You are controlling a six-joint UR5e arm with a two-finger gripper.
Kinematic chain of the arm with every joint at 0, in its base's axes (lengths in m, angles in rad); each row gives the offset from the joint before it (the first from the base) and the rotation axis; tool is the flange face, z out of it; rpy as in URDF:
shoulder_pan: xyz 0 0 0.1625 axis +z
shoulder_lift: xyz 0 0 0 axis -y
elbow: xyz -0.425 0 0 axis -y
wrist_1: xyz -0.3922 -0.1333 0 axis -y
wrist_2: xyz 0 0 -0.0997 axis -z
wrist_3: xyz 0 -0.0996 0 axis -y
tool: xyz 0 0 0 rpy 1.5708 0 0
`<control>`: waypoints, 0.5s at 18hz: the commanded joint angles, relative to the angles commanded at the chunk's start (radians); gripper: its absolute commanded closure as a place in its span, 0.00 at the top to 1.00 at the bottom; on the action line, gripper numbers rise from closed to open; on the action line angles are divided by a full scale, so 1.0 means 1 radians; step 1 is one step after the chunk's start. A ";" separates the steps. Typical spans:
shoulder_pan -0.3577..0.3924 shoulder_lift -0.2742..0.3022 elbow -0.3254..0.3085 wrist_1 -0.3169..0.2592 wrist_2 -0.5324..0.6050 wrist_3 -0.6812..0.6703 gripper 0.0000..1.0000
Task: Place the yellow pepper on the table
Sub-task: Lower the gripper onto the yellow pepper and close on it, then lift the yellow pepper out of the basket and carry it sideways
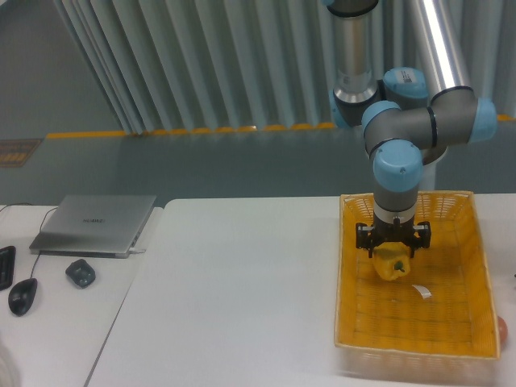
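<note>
The yellow pepper (390, 264) lies just under my gripper (393, 248), which is wide open. Both are over the upper left part of the yellow woven basket (463, 322), and the pepper rests on the basket floor. The white table (234, 298) stretches out to the left of the basket. The fingertips are partly hidden by the pepper and the black gripper body.
A small white tag (422, 291) lies on the basket floor right of the pepper. On a separate desk at left sit a grey laptop (97, 223), a dark mouse (22, 295) and a small black object (80, 273). An orange-red thing (505, 329) peeks in at the right edge.
</note>
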 joint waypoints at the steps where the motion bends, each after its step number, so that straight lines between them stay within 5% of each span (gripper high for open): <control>1: 0.000 0.000 0.000 0.000 0.002 0.002 0.64; 9: 0.005 0.003 0.029 -0.040 -0.002 0.003 0.45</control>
